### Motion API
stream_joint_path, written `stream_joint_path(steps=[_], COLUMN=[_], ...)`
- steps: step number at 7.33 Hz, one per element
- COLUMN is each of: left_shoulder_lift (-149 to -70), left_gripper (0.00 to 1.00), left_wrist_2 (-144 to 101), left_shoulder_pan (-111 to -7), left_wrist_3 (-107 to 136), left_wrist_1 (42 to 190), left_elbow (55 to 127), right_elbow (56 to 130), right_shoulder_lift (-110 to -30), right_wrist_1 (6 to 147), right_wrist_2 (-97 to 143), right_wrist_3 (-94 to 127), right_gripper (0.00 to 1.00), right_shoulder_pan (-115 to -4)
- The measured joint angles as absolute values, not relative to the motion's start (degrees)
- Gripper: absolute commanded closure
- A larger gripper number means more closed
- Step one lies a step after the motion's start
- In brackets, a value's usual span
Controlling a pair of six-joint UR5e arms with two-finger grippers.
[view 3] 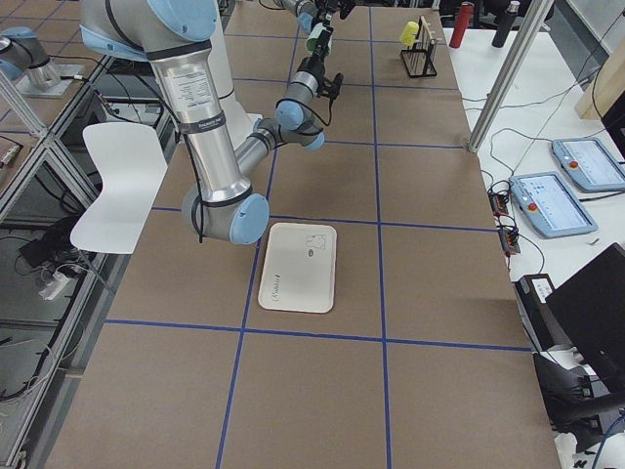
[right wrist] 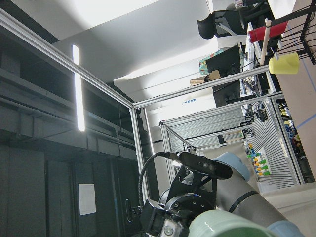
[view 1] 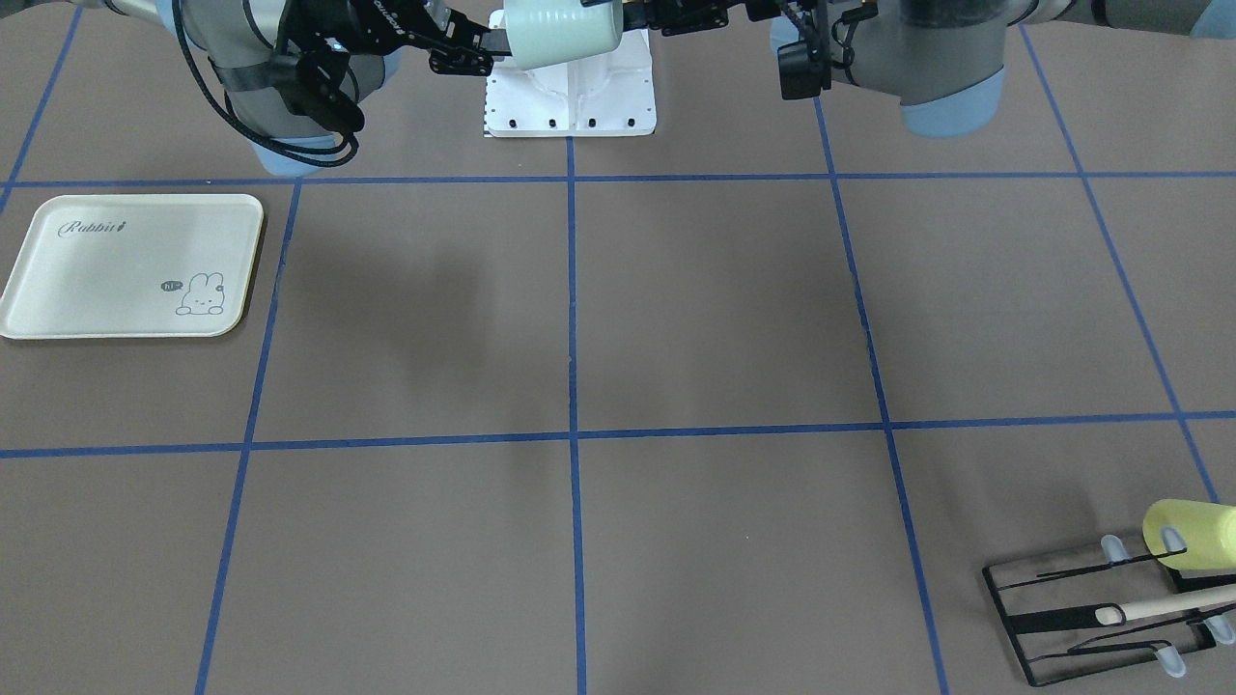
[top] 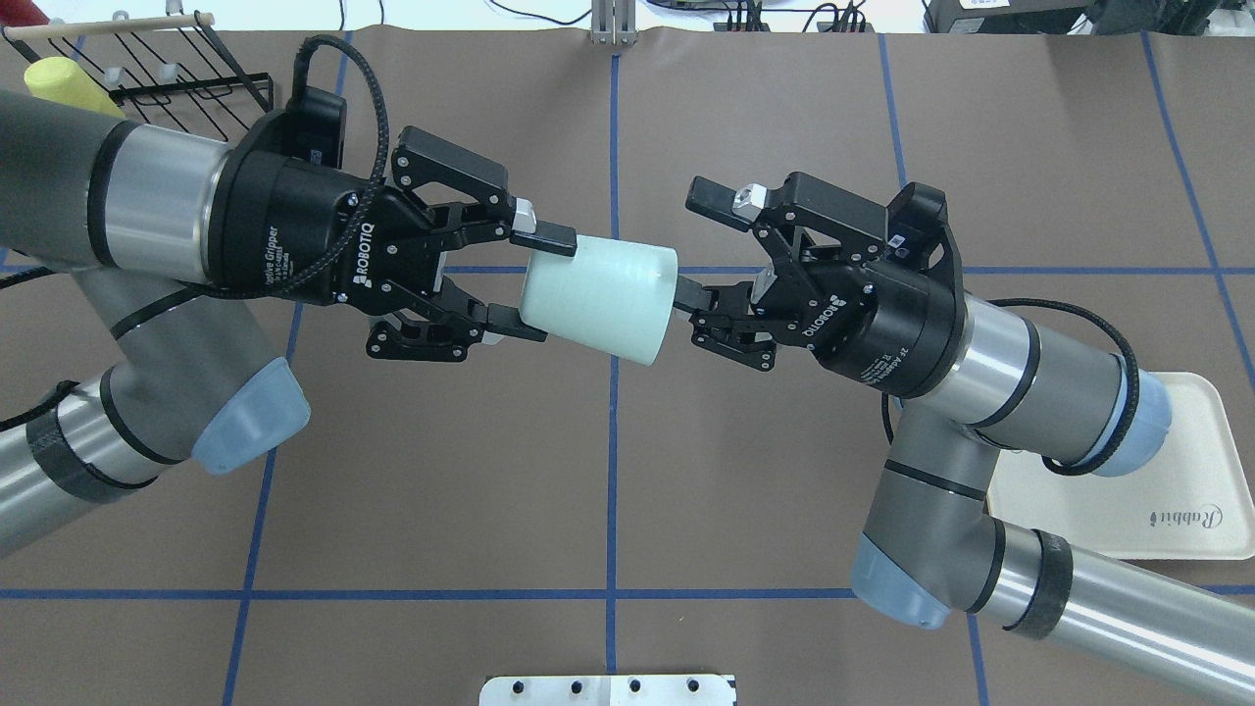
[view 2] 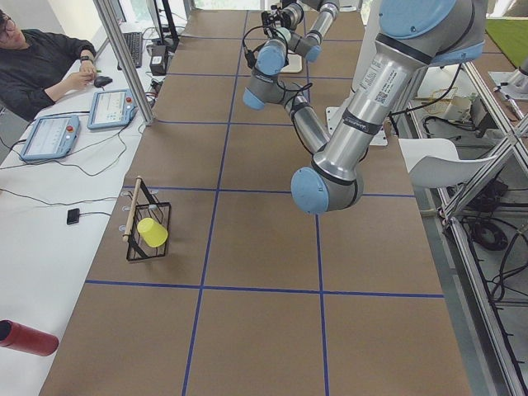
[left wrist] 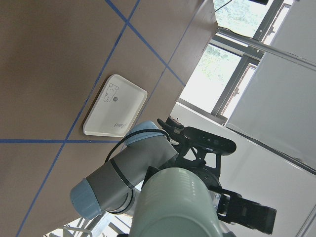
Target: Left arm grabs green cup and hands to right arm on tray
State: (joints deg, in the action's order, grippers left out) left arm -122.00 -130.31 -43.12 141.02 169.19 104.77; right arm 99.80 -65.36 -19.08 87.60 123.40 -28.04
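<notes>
The green cup (top: 598, 299) hangs on its side high above the table's middle, its wide mouth turned toward the right arm. My left gripper (top: 531, 286) is shut on the cup's narrow base end, one finger on each side. My right gripper (top: 697, 245) faces the mouth and stands open. One of its fingers (top: 688, 292) is at the rim; the other sits apart from the cup. In the front-facing view the cup (view 1: 565, 34) shows at the top edge. The cream tray (view 1: 97, 280) lies bare on the table on my right side, partly under the right arm (top: 1039, 392).
A black wire rack (view 1: 1091, 618) with a yellow cup (view 1: 1193, 531) and a wooden stick stands at the far corner on my left side. The white base plate (view 1: 570, 97) is at the robot's edge. A person (view 2: 41, 62) sits at a side desk with tablets.
</notes>
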Motion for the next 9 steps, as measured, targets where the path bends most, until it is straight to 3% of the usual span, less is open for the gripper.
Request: stream_joint_path(steps=[2,7,8,9], left_shoulder_lift=[-122.0,-121.9,-121.9,-121.9], left_gripper=[1.0,1.0,1.0,0.69], left_wrist_2=[-130.3,-130.5,-130.5,-130.4], left_shoulder_pan=[-43.1,-42.9,-42.8,-42.8], left_wrist_3=[140.9,140.8,140.8,140.7], left_wrist_1=[169.2,169.2,169.2,169.2], left_elbow=[104.7,104.5,104.5,104.5], right_elbow=[99.8,99.8,99.8,99.8], right_shoulder_lift=[-65.4,-65.6,-65.8,-65.9], right_wrist_1=[-19.1,-19.0,-19.0,-18.6], right_wrist_2=[87.6,88.0,88.1,88.2], right_wrist_3=[123.4,123.4,123.3,123.3], right_gripper=[0.58,0.57,0.74,1.0], right_shoulder_pan=[-28.0,-28.0,-28.0,-28.0])
